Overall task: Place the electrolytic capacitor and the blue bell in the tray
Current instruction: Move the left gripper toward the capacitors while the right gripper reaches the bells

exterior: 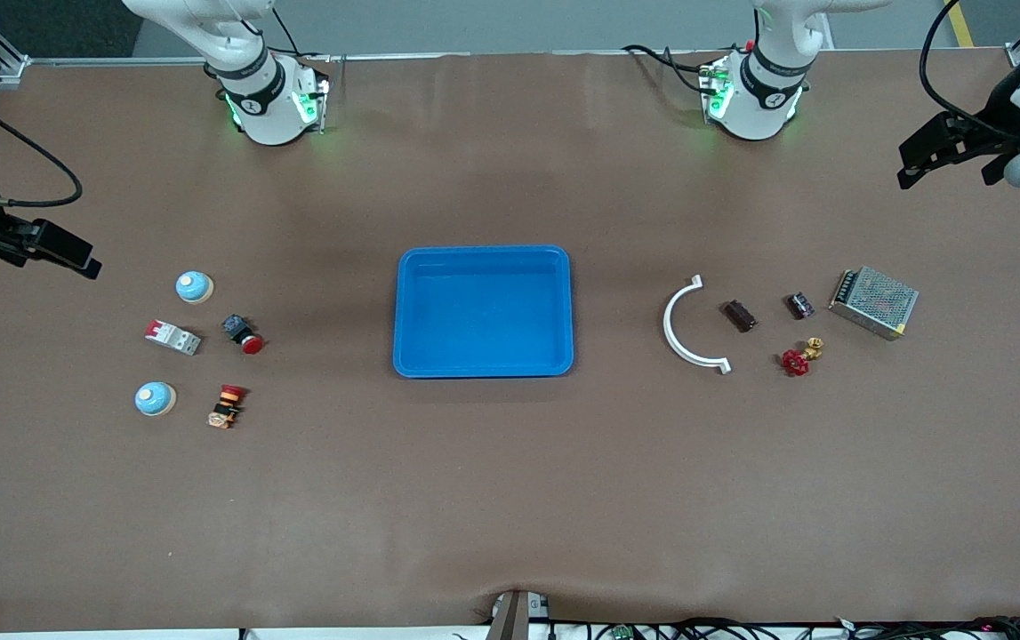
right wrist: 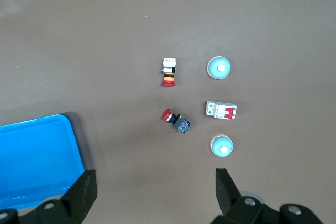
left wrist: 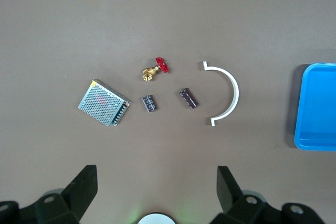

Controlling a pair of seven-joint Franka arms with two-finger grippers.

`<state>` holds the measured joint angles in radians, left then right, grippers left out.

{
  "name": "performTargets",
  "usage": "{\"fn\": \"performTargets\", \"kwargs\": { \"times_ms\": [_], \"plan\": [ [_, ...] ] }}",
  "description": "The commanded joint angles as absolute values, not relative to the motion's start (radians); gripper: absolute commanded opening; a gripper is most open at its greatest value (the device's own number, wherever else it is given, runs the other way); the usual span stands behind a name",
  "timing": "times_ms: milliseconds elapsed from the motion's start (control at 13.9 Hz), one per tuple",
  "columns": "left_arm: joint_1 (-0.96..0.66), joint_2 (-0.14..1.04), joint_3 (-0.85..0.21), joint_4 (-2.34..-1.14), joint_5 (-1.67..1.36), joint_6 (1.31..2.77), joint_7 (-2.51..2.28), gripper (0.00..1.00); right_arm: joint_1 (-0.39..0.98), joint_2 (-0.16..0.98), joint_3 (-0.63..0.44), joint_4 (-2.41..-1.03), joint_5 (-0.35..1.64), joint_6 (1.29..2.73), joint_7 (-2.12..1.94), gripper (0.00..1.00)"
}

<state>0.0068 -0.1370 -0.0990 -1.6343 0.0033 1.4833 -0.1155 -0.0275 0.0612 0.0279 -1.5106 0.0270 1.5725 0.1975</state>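
The bright-blue tray point(exterior: 483, 311) lies empty at the table's middle; its edge shows in the left wrist view point(left wrist: 317, 108) and the right wrist view point(right wrist: 31, 161). Two dark electrolytic capacitors point(exterior: 739, 316) point(exterior: 799, 306) lie toward the left arm's end, seen also in the left wrist view point(left wrist: 189, 98) point(left wrist: 150, 103). Two blue bells point(exterior: 194, 286) point(exterior: 155, 398) stand toward the right arm's end, seen also in the right wrist view point(right wrist: 221, 146) point(right wrist: 219, 67). My left gripper point(exterior: 950, 169) point(left wrist: 156, 182) is open, empty and high over its end of the table. My right gripper point(exterior: 74, 258) point(right wrist: 156, 184) is open, empty and high over its end.
A white curved bracket point(exterior: 687, 324), a red-handled brass valve point(exterior: 801, 357) and a metal mesh power supply point(exterior: 874, 302) lie by the capacitors. A white and red circuit breaker point(exterior: 173, 338), a red push button point(exterior: 243, 334) and a red-orange button point(exterior: 227, 406) lie by the bells.
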Motion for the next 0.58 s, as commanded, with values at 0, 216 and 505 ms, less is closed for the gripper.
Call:
{"fn": "performTargets", "kwargs": {
  "times_ms": [0, 216, 505],
  "plan": [
    [0.015, -0.133, -0.101, -1.618, -0.018, 1.462, -0.094, 1.00, -0.025, 0.032, 0.028, -1.540, 0.032, 1.585, 0.216, 1.00],
    [0.014, -0.118, -0.100, -1.618, -0.018, 1.462, -0.100, 1.00, -0.025, 0.034, 0.028, -1.540, 0.032, 1.586, 0.216, 1.00],
    [0.018, -0.091, -0.095, -1.685, -0.018, 1.471, -0.107, 1.00, -0.025, 0.034, 0.028, -1.540, 0.032, 1.585, 0.216, 1.00]
  ]
}}
